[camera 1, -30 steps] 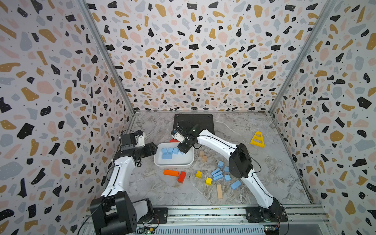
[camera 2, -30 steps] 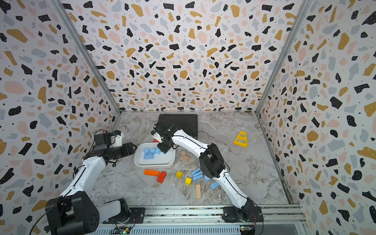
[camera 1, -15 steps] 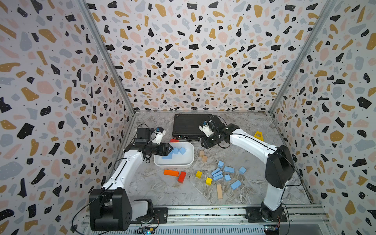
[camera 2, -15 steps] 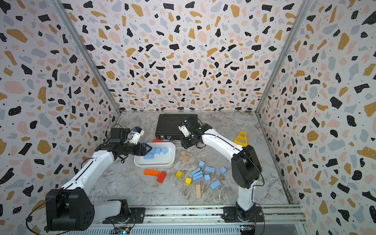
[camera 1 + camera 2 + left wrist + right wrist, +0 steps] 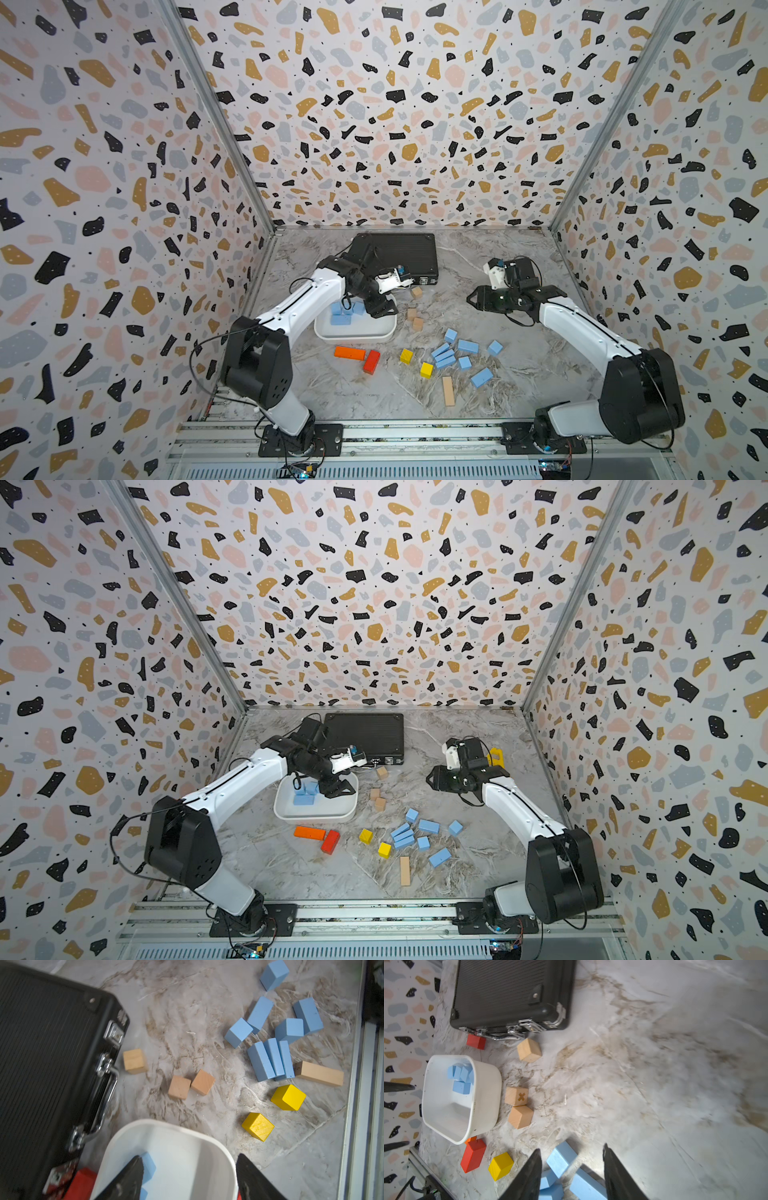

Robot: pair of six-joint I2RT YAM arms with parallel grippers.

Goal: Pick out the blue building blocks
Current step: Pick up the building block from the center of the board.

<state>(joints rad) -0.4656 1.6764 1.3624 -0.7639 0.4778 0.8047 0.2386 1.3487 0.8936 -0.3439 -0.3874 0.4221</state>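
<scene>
- Since half a second ago the left gripper (image 5: 382, 308) has swung in over the bowl (image 5: 353, 337). The right gripper (image 5: 473, 298) has drawn back from the case (image 5: 395, 251) toward the right of the table (image 5: 519, 395).
- We read one mark only: a brown "x" on a tan cube (image 5: 517, 1096) just beside the bowl. The case latches carry tiny marks we cannot make out.
- Left gripper: we see its jaws wide apart in the left wrist view, with nothing between them. One finger (image 5: 128, 1178) stands right by one of the blue blocks (image 5: 148, 1165) in the bowl; we cannot tell whether they touch.
- Right gripper: its jaws are partly apart and grip nothing. In the right wrist view, blue blocks on the table show through the gap, cut off by the fingers and the frame edge.
- In both top views the left arm covers part of the bowl's contents and hides a red block (image 5: 476, 1041) at the case's front edge. The left wrist view cuts that block off.
- A yellow triangle (image 5: 495, 756) peeks from behind the right arm in a top view, mostly hidden.
- We see the blue blocks as matte and light blue, some cubes and some longer bars.
- Eight lie loose on the table, right of the yellow cubes (image 5: 406, 356), with three bars side by side and touching. A few more sit in the bowl's far left part.
</scene>
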